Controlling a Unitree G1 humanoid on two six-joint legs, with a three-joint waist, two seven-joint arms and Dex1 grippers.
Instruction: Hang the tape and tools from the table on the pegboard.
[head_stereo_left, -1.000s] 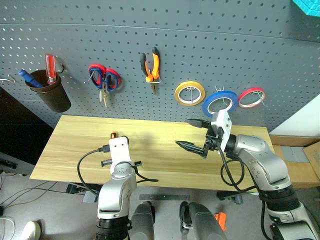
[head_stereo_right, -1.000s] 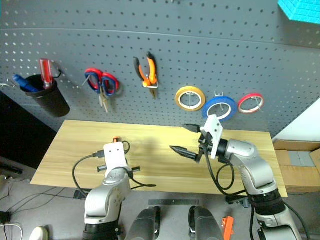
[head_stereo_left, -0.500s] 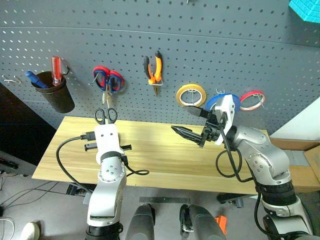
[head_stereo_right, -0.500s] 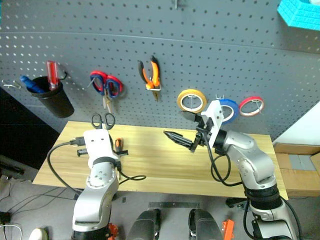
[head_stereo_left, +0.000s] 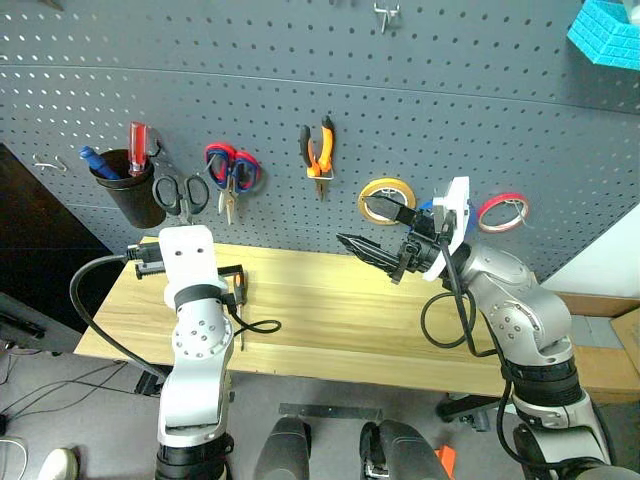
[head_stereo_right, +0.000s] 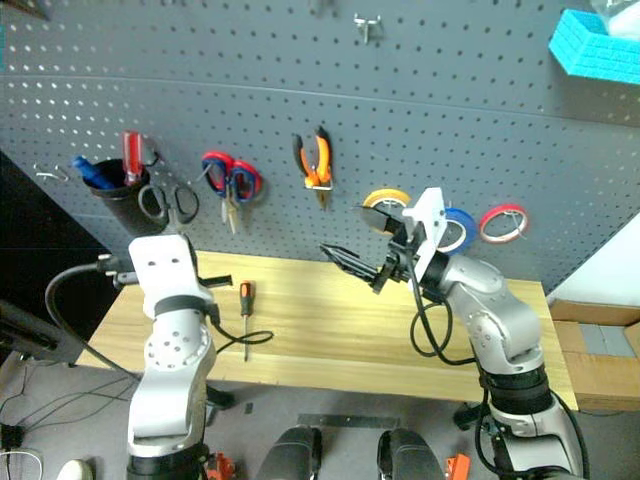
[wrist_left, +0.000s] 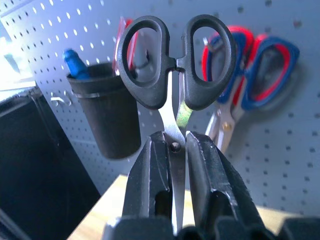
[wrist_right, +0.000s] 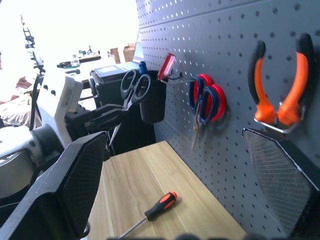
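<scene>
Screwdriver (head_stereo_right: 243, 303) lies on bench (head_stereo_right: 330, 340) near left. Left tool (wrist_left: 175, 150) grips black scissors (wrist_left: 175, 62) by the blades, raised near pegboard (head_stereo_left: 300, 90). Right tool (head_stereo_right: 358, 240) wide open, empty. Pliers (head_stereo_left: 318, 150) and blue tape (head_stereo_right: 460, 228) hang far.

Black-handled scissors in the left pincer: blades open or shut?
Shut. The small black-handled scissors have their handle loops side by side and blades together, clamped between the left pincer fingers.

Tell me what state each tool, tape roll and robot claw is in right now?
Black-handled scissors: held up, blades shut.
Left gripper: shut on scissors.
Right gripper: open, empty.
Screwdriver: lying on table.
Pliers: hung on pegboard.
Blue tape: hung.
</scene>
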